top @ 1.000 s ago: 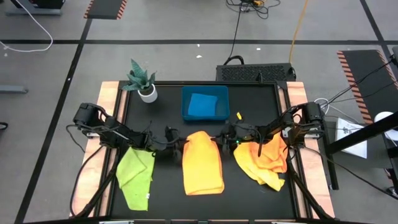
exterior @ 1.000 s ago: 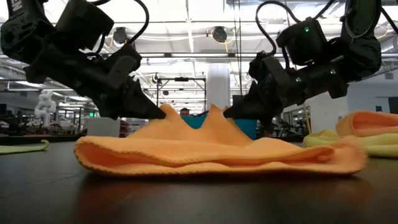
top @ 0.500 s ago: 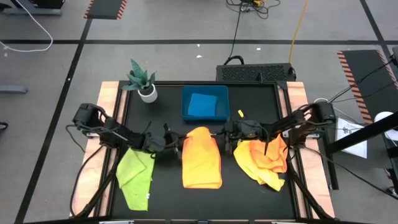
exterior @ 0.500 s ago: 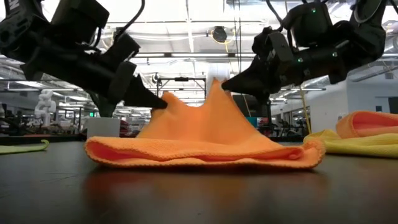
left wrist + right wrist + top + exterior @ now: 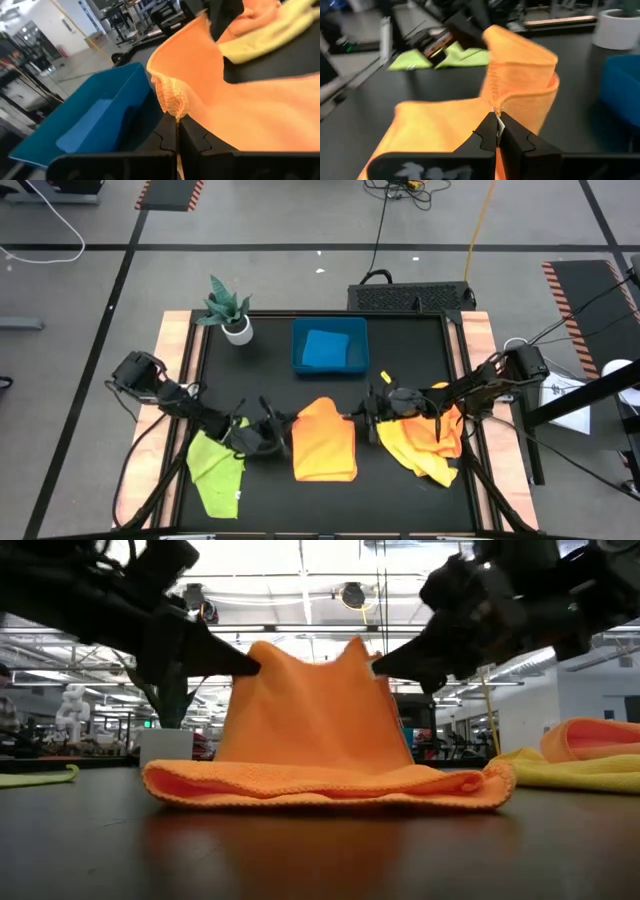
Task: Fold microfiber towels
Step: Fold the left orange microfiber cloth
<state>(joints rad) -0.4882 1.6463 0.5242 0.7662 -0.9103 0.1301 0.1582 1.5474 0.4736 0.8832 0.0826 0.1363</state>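
An orange towel (image 5: 323,444) lies mid-table, its near part on the table (image 5: 330,786) and its far edge raised between both grippers. My left gripper (image 5: 287,424) is shut on its far left corner, and my right gripper (image 5: 361,418) is shut on its far right corner. A lime green towel (image 5: 216,470) lies flat at the left. A heap of orange and yellow towels (image 5: 428,442) lies at the right, under my right arm. A blue towel (image 5: 325,348) lies in the blue tray (image 5: 300,360). My left gripper pinches the orange towel's far left corner (image 5: 170,104) between its two fingers, coming level from the table's left. The corner is bunched at the fingertips and held above the table. My right gripper pinches the far right corner (image 5: 494,107) between its two fingers, coming level from the table's right. The cloth hangs from both corners down to the part on the table.
A small potted plant (image 5: 229,310) stands at the far left of the table. The blue tray stands at the far middle, just beyond the orange towel. Wooden rails (image 5: 172,370) run along the table's left and right sides.
Both grippers have gone up and toward the table's near edge, still shut on the orange towel's far corners. The far edge has lifted higher and come over the near part, which has stayed on the table, so the towel looks shorter from above.
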